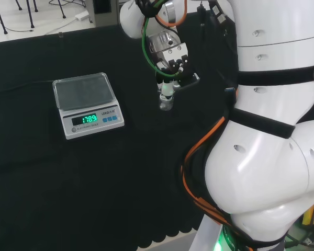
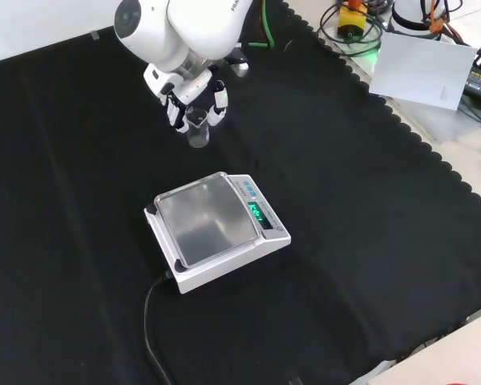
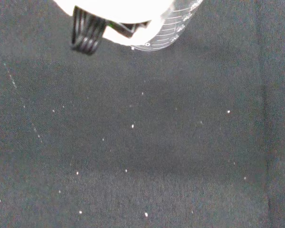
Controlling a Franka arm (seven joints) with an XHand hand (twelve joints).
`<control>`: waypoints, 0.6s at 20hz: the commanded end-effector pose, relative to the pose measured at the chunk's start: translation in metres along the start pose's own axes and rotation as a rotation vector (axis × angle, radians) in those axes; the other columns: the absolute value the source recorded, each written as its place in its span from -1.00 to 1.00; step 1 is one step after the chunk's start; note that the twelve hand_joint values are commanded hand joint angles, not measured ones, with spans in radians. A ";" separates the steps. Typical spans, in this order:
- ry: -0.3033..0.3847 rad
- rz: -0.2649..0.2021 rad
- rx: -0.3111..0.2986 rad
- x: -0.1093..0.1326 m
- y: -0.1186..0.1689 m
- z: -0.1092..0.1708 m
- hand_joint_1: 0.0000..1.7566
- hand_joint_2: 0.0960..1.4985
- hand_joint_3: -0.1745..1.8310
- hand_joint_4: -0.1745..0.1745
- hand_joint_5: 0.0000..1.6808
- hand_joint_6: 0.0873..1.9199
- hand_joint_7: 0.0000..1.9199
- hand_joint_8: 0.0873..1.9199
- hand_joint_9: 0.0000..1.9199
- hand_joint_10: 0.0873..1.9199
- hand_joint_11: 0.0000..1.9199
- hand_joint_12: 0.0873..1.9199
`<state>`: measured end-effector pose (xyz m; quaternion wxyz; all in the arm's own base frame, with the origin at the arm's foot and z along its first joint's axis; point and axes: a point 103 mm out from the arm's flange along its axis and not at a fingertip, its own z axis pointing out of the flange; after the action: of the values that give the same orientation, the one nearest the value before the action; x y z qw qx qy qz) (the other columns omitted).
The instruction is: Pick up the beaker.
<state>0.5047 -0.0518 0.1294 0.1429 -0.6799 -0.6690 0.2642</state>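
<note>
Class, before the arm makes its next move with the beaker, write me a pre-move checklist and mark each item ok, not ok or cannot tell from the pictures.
1. Hand closed round the beaker: ok, fingers curl round its upper part in the front view.
2. Beaker upright: ok in the head view and front view.
3. Beaker lifted clear of the black cloth: cannot tell; its base looks near the cloth.
4. Beaker contents: cannot tell; the clear glass hides them.
5. Scale apart from the beaker: ok, a gap of cloth lies between them.
6. Scale pan bare: ok.
</note>
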 end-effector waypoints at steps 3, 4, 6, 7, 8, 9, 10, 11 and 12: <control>-0.029 -0.023 -0.011 0.001 -0.006 -0.016 0.31 0.03 -0.16 -0.35 -0.14 0.19 -0.10 0.00 0.05 -0.02 -0.28 0.27; -0.033 -0.029 -0.007 0.001 -0.007 -0.018 0.28 0.18 -0.33 -0.50 -0.09 0.24 -0.09 0.01 0.05 0.00 -0.27 0.27; -0.048 -0.045 0.003 0.001 -0.009 -0.025 0.25 0.39 -0.59 -0.63 -0.04 0.27 -0.09 0.01 0.05 0.01 -0.26 0.26; -0.058 -0.055 0.011 0.002 -0.011 -0.030 0.25 0.44 -0.65 -0.65 -0.03 0.28 -0.09 0.02 0.05 0.01 -0.26 0.26; -0.068 -0.063 0.016 0.002 -0.013 -0.035 0.24 0.47 -0.68 -0.66 -0.03 0.28 -0.08 0.02 0.05 0.01 -0.26 0.26; -0.078 -0.070 0.022 0.002 -0.016 -0.040 0.24 0.48 -0.71 -0.66 -0.02 0.27 -0.08 0.02 0.05 0.01 -0.26 0.26; -0.086 -0.076 0.023 0.002 -0.019 -0.045 0.24 0.49 -0.72 -0.67 -0.02 0.27 -0.07 0.02 0.05 0.01 -0.25 0.26; -0.093 -0.081 0.021 0.002 -0.022 -0.050 0.24 0.49 -0.72 -0.67 -0.02 0.27 -0.07 0.02 0.05 0.01 -0.25 0.26; -0.100 -0.085 0.024 0.001 -0.025 -0.056 0.24 0.49 -0.73 -0.67 -0.02 0.26 -0.07 0.02 0.05 0.01 -0.25 0.25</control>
<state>0.5102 -0.0452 0.1633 0.1359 -0.6530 -0.6876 0.2870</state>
